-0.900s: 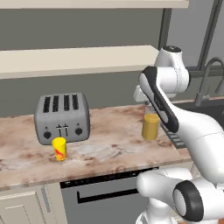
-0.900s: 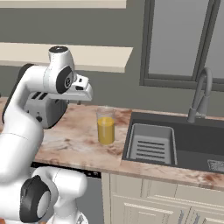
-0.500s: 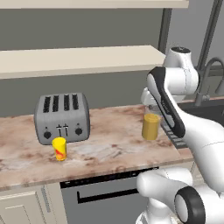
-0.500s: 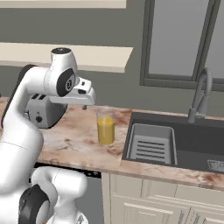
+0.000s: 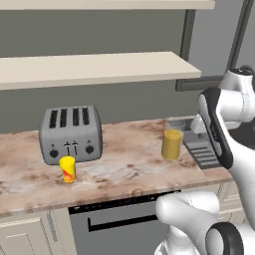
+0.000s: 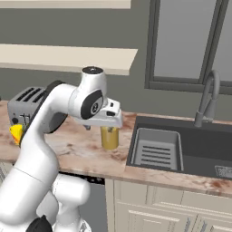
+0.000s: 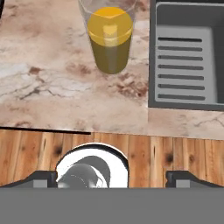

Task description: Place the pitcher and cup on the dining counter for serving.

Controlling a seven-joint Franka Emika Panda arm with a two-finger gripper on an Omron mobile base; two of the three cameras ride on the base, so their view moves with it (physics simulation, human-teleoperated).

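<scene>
A grey four-slot metal toaster (image 5: pixel 70 133) stands at the left of the marbled brown-beige stone worktop (image 5: pixel 124 167). Just in front of the toaster, toward its left corner, sits the small yellow tapered cup (image 5: pixel 67 169) with red markings — upright, untouched. Well to the toaster's right, near the dark sink basin (image 6: pixel 181 147), stands the clear cylindrical pitcher (image 5: pixel 172 141) of amber-yellow liquid. In front of the pitcher hangs the white arm's two-finger gripper (image 7: pixel 112 178), fingers spread wide — holding nothing.
</scene>
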